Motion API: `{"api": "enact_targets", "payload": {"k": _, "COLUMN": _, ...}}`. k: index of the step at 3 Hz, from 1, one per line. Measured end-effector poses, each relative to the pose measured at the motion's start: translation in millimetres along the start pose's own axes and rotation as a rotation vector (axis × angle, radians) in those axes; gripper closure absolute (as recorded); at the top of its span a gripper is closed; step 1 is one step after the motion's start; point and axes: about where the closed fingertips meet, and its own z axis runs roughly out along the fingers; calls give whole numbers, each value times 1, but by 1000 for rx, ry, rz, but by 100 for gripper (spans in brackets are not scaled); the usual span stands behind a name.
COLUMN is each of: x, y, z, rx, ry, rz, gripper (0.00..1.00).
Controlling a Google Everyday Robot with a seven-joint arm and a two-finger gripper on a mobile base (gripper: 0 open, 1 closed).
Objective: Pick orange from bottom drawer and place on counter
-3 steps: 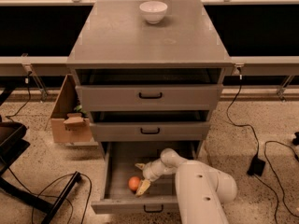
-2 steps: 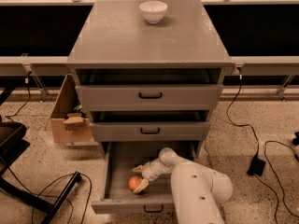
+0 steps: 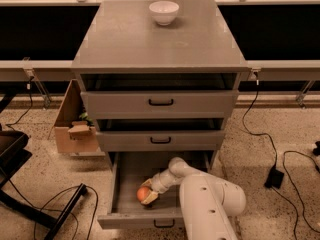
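Counting first: one gripper (image 3: pixel 148 192), one orange (image 3: pixel 142 194), three grey drawers, one white bowl (image 3: pixel 164 12), one cardboard box (image 3: pixel 75 129).

The gripper is down inside the bottom drawer (image 3: pixel 131 174), which is pulled well out. Its two tan fingers (image 3: pixel 147 183) are spread, one on the far side of the orange and one on the near side. The fruit sits between them, bulging out toward the drawer's left wall. Whether the pads press on the skin cannot be told.

Left of the jaws there is bare grey tray up to the left wall. Behind them the tray floor runs clear to the shadow under the middle drawer (image 3: pixel 160 140). Just in front of them is the drawer's front wall with its black handle. To the right, the white arm (image 3: pixel 210 204) fills that side of the drawer and hangs over its front edge.

Well above the jaws come the middle drawer, then the top drawer (image 3: pixel 160 103), then the overhanging edge of the counter (image 3: pixel 160 49). The counter is bare except for the bowl, which stands at its far edge, farthest from the jaws.

The box stands on the floor, up and to the left of the jaws, beside the cabinet.

Compared with a second ago, the fingers have moved from behind and right of the orange to either side of it. The orange lies in almost the same spot. The arm has shifted slightly left.
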Motion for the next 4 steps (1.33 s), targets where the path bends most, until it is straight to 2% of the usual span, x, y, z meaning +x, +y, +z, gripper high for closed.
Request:
{"api": "enact_targets", "payload": {"k": 1, "x": 0, "y": 0, "z": 0, "rx": 0, "ry": 0, "rz": 0, "gripper": 99}}
{"api": "enact_targets", "payload": {"k": 2, "x": -5, "y": 4, "z": -11, "rx": 20, "ry": -7, "rz": 7, "gripper": 100}}
{"api": "enact_targets", "payload": {"k": 3, "x": -52, "y": -32, "z": -119, "rx": 280, "ry": -61, "rz": 38, "gripper": 100}}
{"api": "enact_targets", "payload": {"k": 4, "x": -88, "y": -41, "z": -238, "rx": 493, "ry": -106, "rz": 88, "gripper": 100}}
